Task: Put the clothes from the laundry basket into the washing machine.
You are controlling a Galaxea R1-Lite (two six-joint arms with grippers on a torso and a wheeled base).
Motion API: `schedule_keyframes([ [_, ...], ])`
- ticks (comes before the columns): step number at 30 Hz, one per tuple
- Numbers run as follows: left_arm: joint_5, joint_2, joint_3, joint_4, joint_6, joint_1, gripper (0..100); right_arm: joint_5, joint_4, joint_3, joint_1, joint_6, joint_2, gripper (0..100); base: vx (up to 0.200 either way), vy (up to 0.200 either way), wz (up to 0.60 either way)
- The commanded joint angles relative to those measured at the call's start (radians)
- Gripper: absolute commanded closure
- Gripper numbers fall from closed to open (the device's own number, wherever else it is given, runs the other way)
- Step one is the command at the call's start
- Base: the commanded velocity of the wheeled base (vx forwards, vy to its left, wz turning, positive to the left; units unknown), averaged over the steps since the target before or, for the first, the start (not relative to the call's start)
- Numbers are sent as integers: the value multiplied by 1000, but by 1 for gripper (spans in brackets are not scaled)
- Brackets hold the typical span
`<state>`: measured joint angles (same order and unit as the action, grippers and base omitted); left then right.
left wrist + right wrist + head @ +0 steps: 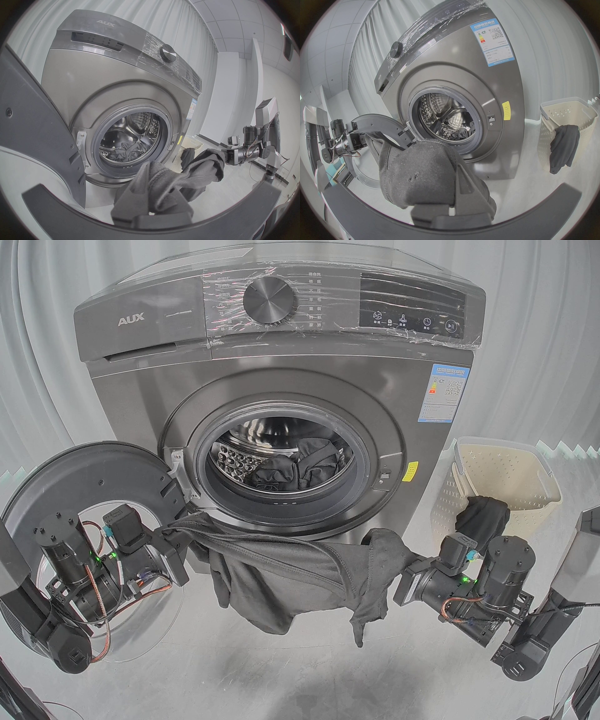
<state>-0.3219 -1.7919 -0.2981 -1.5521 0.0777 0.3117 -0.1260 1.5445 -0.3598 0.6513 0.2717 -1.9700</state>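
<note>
The left claw (174, 541) and right claw (403, 580) are each pinched shut on one end of a dark shirt (281, 580). It hangs spread out between them, just below the round hole of the washing machine (150, 396), likely so it goes in without bunching. The laundry basket (531, 484), beside the right claw, has one more cloth (484, 518) over its rim.

We find the drum mouth (275, 427) open, clothes (300, 468) low inside; a dark garment (281, 577) spans before its lower rim, with the door (81, 477) at our left and the laundry basket (506, 474) at our right.
</note>
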Motion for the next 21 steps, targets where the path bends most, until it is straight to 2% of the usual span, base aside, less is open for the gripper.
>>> schedule_keyframes([
  [1, 0, -1, 0, 0, -1, 0, 100, 0, 0, -11, 5, -2, 26, 100, 0, 0, 0],
  [17, 0, 0, -10, 0, 1, -3, 100, -3, 0, -39, 16, -6, 39, 100, 0, 0, 0],
  [21, 1, 9, -19, 0, 2, -8, 100, -7, 0, -82, 11, -6, 54, 100, 0, 0, 0],
])
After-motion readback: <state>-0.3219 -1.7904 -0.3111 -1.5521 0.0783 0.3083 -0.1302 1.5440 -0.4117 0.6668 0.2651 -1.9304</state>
